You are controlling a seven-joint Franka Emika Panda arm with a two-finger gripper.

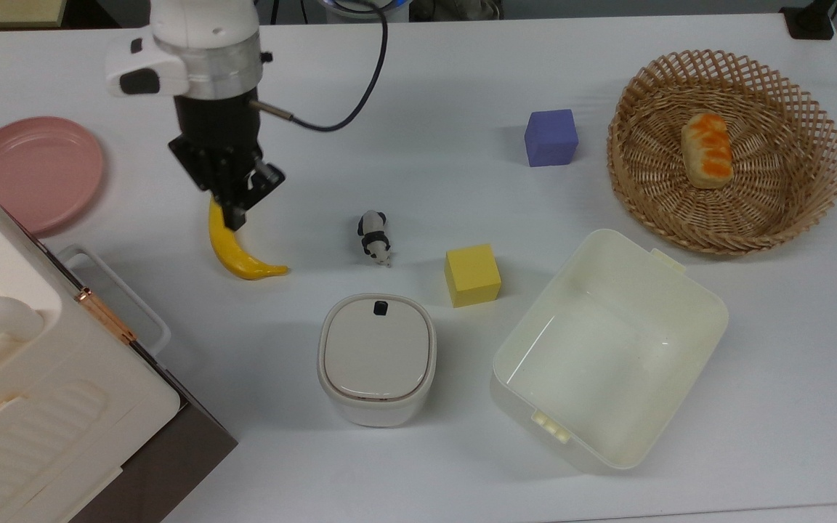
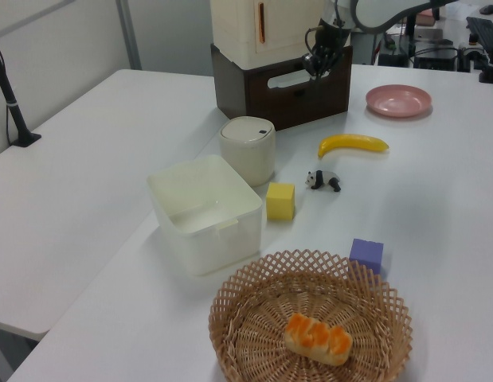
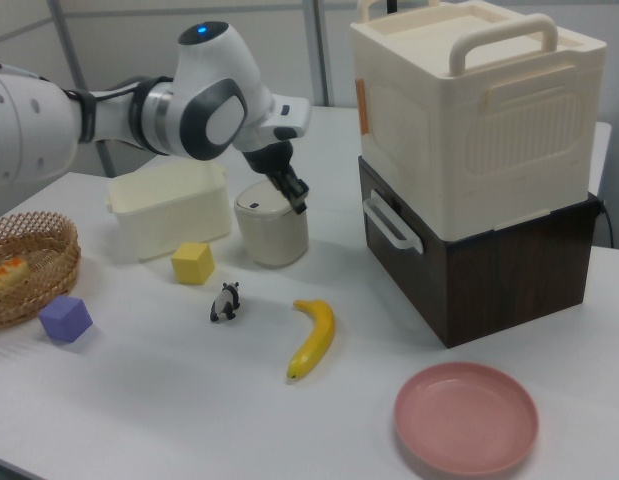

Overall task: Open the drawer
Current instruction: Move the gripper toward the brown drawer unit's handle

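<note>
The drawer (image 3: pixel 469 270) is a dark brown box under a cream cabinet, its front flush with the box. Its white loop handle (image 3: pixel 389 222) faces the table. In the top view the handle (image 1: pixel 117 290) shows at the lower left, and the brown front (image 2: pixel 286 95) shows at the back of the left view. My gripper (image 1: pixel 235 218) hangs shut over the upper end of the banana (image 1: pixel 233 250), holding nothing. In the right view the gripper (image 3: pixel 297 200) is in the air left of the handle, a gap away. In the left view the gripper (image 2: pixel 316 70) overlaps the handle's right end.
A pink plate (image 1: pixel 33 171) lies beside the drawer. A grey-lidded bin (image 1: pixel 376 359), a toy panda (image 1: pixel 373 236), a yellow cube (image 1: pixel 472 274) and a cream tub (image 1: pixel 611 349) sit mid-table. A purple cube (image 1: pixel 551 137) and a wicker basket (image 1: pixel 789 211) with bread are at the top view's right.
</note>
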